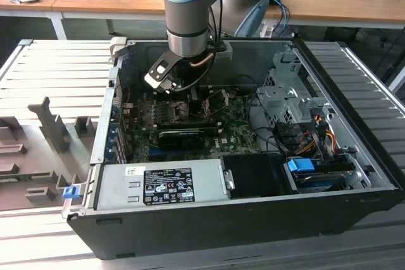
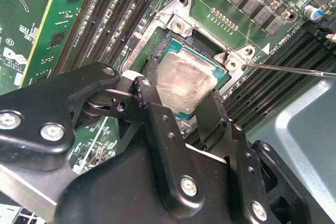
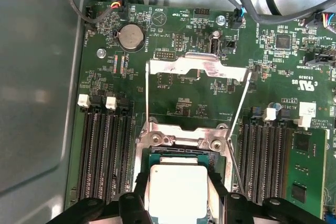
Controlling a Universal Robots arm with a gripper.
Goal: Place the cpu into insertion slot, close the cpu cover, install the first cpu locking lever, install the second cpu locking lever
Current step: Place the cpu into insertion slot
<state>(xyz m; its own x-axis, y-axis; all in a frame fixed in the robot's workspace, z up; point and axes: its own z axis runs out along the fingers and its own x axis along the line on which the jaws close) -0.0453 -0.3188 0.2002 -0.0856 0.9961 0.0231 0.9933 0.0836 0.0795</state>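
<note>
The cpu point(image 2: 184, 80), a square chip with a dull silver top, sits level over the insertion slot point(image 2: 203, 43) in the green board. My gripper point(image 2: 181, 97) is shut on the cpu, one black finger point(image 2: 155, 103) against each of two opposite edges. In the first wrist view the cpu point(image 3: 176, 187) lies between the same fingers of the gripper point(image 3: 177, 199), above the insertion slot point(image 3: 181, 153). The cpu cover point(image 3: 197, 66) stands swung up and open behind the slot. A thin locking lever point(image 2: 294, 70) sticks out beside the socket. In the exterior view the gripper point(image 1: 190, 96) reaches down inside the computer case.
Long black memory slots point(image 3: 105, 150) flank the socket, with a green memory module point(image 3: 310, 166) at one side. A power supply point(image 1: 158, 184), a black graphics card point(image 1: 180, 136), a drive cage point(image 1: 285, 93) and cables point(image 1: 316, 131) crowd the case. A coin battery point(image 3: 130, 36) sits on the board.
</note>
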